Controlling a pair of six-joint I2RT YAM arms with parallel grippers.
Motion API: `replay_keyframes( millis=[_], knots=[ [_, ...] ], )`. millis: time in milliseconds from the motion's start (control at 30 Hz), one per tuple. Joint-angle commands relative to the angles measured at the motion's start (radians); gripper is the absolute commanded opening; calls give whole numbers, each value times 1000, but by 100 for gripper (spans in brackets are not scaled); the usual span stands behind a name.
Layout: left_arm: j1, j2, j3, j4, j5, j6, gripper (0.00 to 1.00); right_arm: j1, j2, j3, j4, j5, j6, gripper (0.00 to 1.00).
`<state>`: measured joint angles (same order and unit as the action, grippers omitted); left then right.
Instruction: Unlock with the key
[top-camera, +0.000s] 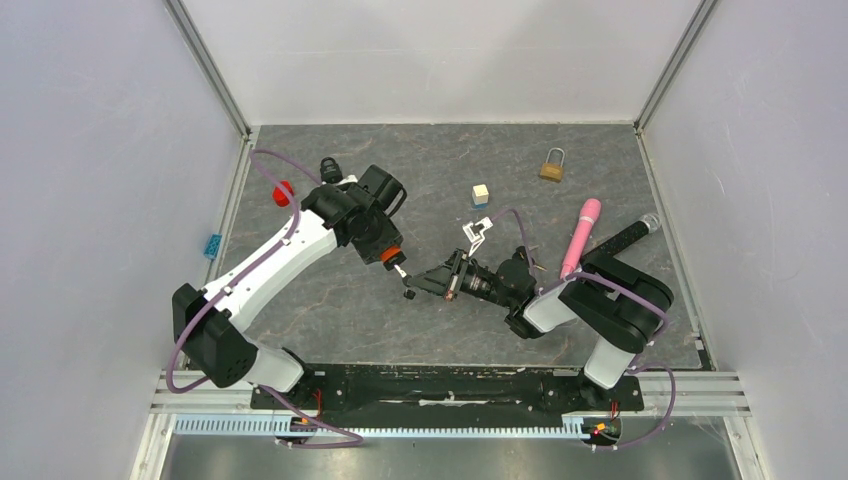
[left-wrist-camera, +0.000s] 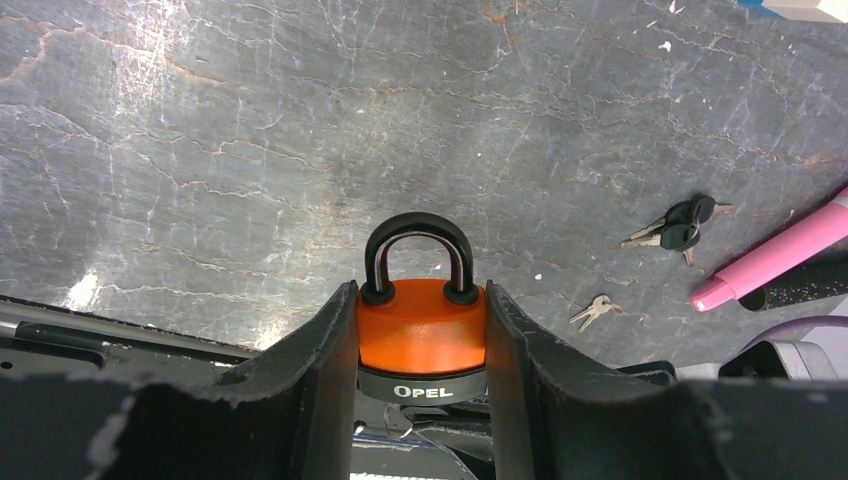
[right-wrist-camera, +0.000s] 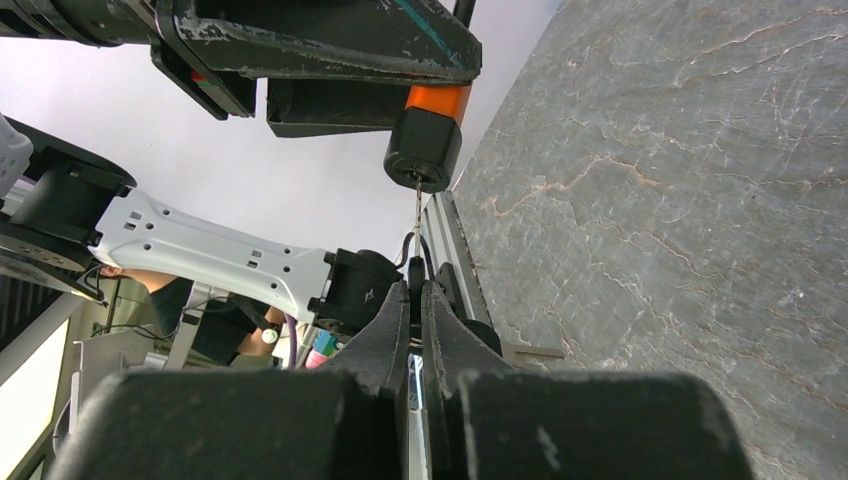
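Over the middle of the grey stone-patterned tabletop (top-camera: 330, 310), the left tool (left-wrist-camera: 420, 292), half spread, clamps the round orange-and-black padlock (left-wrist-camera: 420, 335) with its keyway turned toward 4 o'clock, apparently so the right tool (right-wrist-camera: 417, 288), pinching the slim silver key (right-wrist-camera: 417, 205), can push straight in.

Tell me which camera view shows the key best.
The right wrist view: the key runs from the shut right gripper up to the base of the orange padlock. The top external view shows only a tiny silver sliver there; the left wrist view, just thin metal glimpses under the padlock.
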<state>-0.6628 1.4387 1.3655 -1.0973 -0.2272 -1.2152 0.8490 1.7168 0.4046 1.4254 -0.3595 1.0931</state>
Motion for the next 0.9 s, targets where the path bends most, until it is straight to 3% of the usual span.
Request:
replay_keyframes(
  millis=[0,567,867],
  knots=[
    [-12,-18,42,31,-23,-46,8,5,2,28,54,15,15,0],
    [-44,-30,7,68,-26,-70,8,-10,-20,-24,76,70,51,0],
    [-127,-25,-13,78,-87,-127,8,-10,-90,-46,-9,130,1,0]
  ],
)
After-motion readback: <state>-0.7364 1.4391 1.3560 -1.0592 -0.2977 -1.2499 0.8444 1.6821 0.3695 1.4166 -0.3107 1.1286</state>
